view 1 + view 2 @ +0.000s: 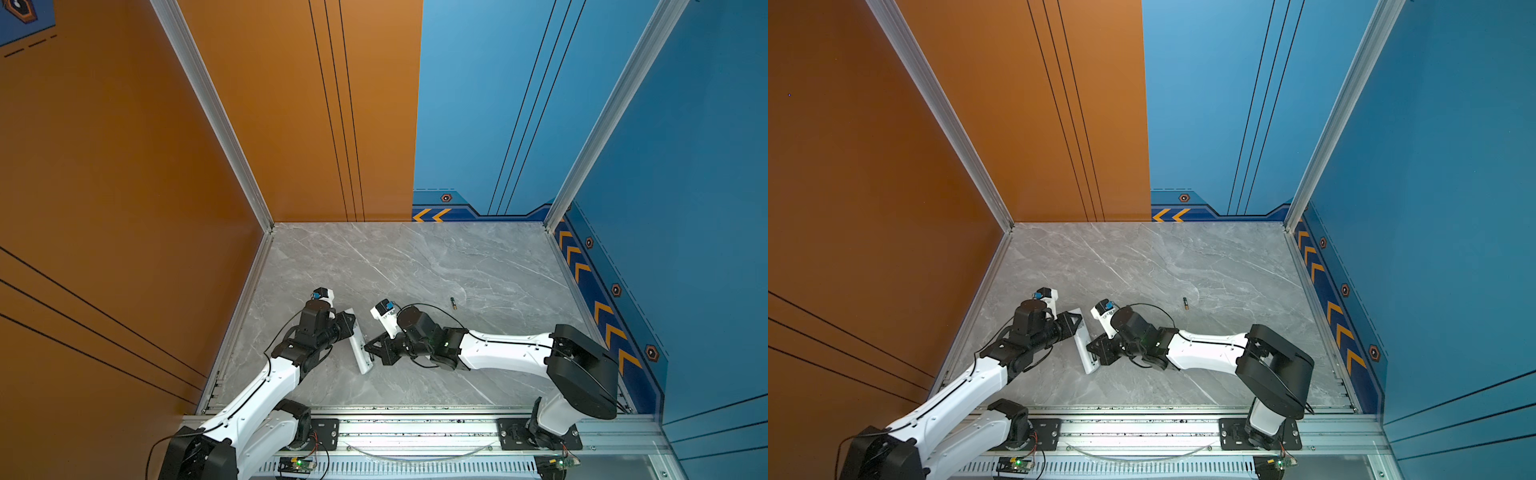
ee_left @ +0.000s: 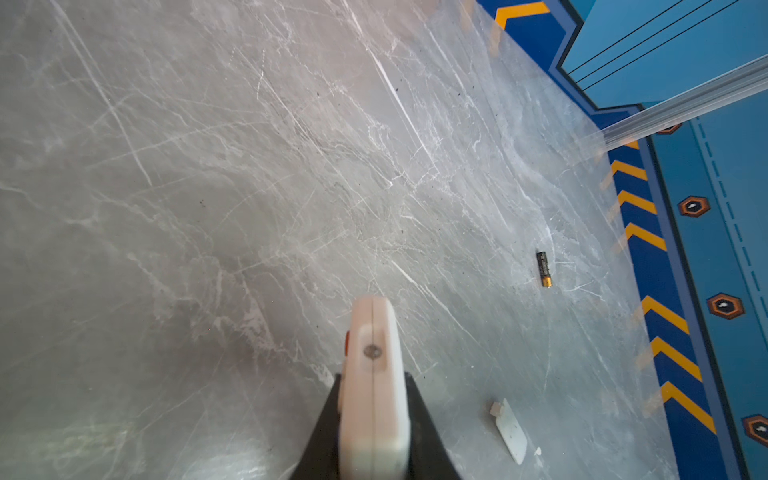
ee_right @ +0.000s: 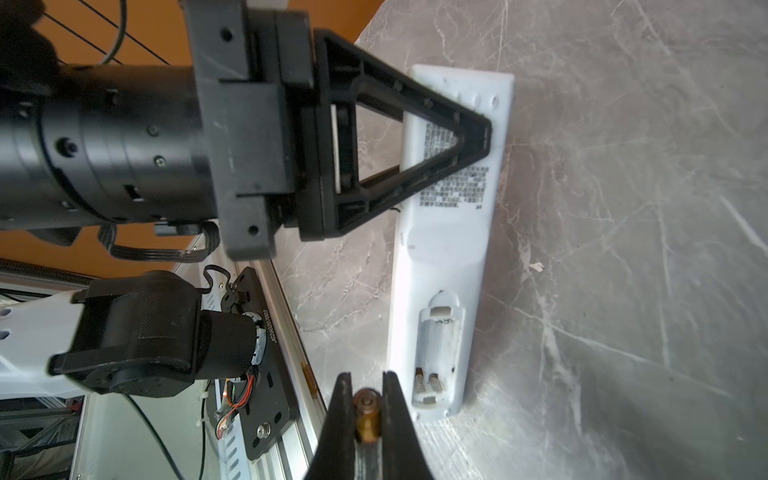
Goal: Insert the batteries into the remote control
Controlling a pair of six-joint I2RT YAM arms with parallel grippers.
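my left hand clenched on remote control at its label end, open battery bay showing, my right hand pinching one battery just beside remote's bay-end edge, spare battery well apart beyond remote, bare tabletop open past it

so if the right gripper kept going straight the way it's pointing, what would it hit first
Most likely the remote control, near its open battery bay: the right gripper, shut on a battery, points at that end from close by. Depth is unclear though.

Marble tabletop, loose battery
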